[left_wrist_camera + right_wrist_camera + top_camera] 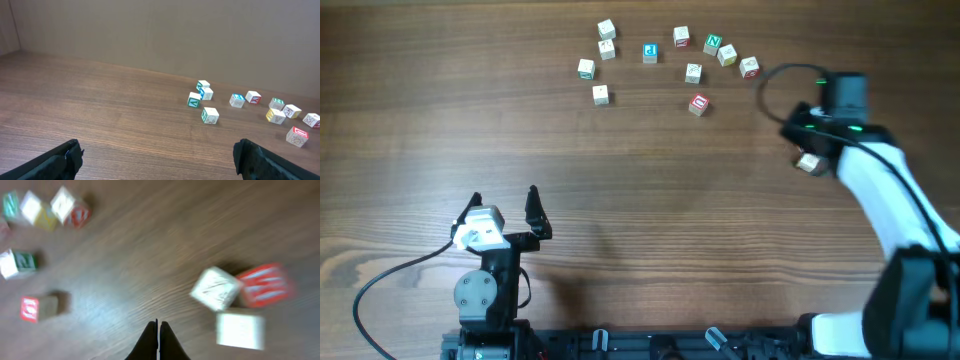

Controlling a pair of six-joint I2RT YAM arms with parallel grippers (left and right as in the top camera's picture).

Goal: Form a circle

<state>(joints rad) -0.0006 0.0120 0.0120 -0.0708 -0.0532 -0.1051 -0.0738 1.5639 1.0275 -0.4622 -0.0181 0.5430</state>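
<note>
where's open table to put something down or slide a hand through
The widest bare stretch of table lies between the scattered blocks at the far edge and the open left gripper. The far-left corner beyond the leftmost block is bare too. Crowded: the arc of blocks itself, and beside the shut right gripper, where three blocks bunch.

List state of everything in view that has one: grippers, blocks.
left gripper: open, empty.
right gripper: shut, nothing between its fingers.
block group: lying loose in a scattered arc, no circle formed yet.
stray block: lying apart from the group, near the right gripper, not held.
</note>
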